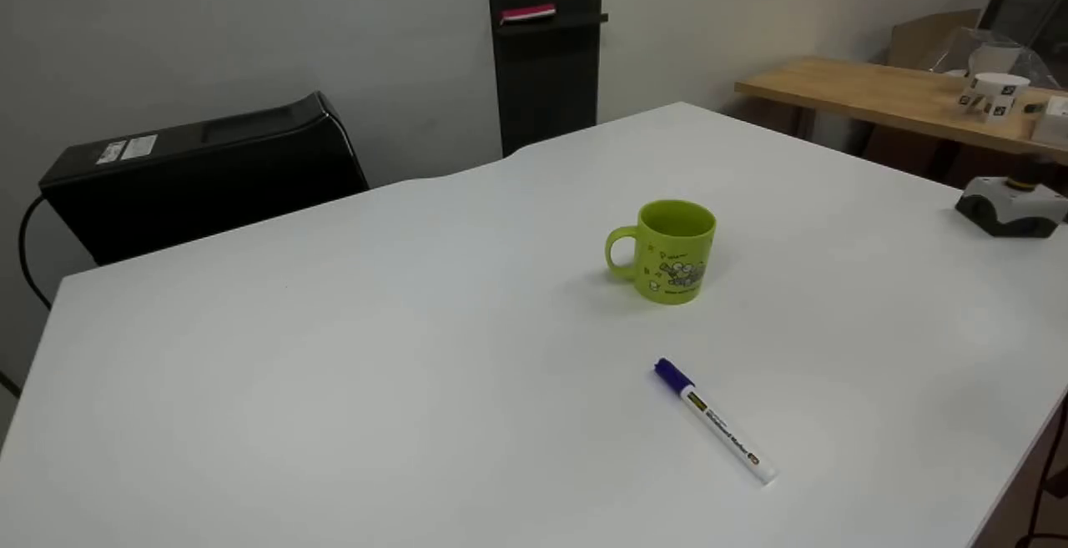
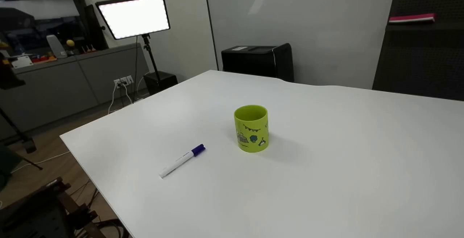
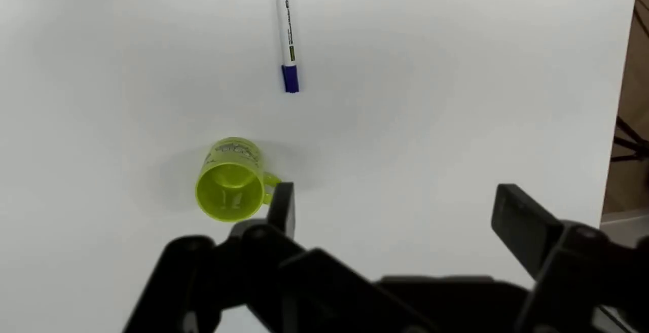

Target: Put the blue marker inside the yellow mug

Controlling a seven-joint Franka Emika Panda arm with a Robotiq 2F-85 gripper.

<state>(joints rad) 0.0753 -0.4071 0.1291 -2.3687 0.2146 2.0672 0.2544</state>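
The blue marker lies flat on the white table, with a white barrel and a dark blue cap pointing toward the mug; it shows in both exterior views (image 1: 727, 431) (image 2: 183, 160) and in the wrist view (image 3: 287, 39). The yellow mug, yellow-green with a dark print, stands upright a short way from it in both exterior views (image 1: 674, 256) (image 2: 251, 131) and in the wrist view (image 3: 230, 188). Its inside looks empty. My gripper (image 3: 395, 196) is wide open and empty above the table. In the wrist view its left finger covers part of the mug's handle.
The white table (image 1: 334, 364) ends at an edge on the right of the wrist view (image 3: 616, 105). A grey box with a black button (image 1: 1014, 206) sits at the table's far right edge. A black case (image 1: 209, 173) and a lit panel lamp (image 2: 134, 17) stand beyond the table.
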